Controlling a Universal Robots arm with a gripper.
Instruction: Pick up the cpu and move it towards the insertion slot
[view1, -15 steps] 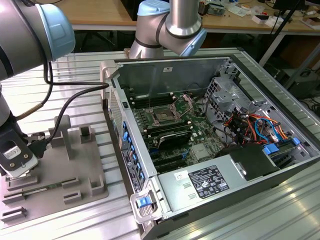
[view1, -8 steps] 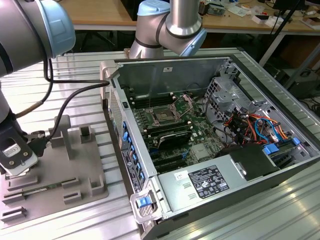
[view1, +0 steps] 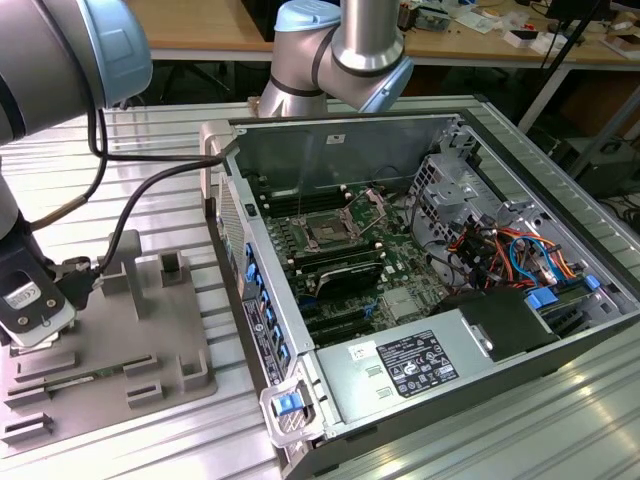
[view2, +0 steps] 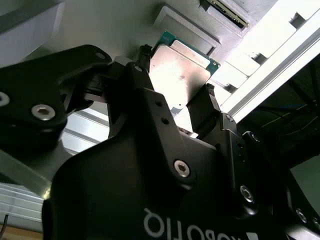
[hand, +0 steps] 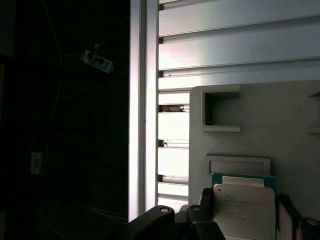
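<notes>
The claw (view2: 176, 70) holds the cpu (view2: 186, 61) by two edges, over the tray (hand: 280, 115). The slot (view1: 327, 232) is well apart from the tray. Best to keep the cpu flat and held tight.

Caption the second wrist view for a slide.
The black hand clamps the cpu by two opposite edges at the grey plastic tray.

The arm bends low at the exterior view's left, gripper (view2: 178, 76) facing down, jaws clamping the cpu (view2: 186, 59).
</notes>
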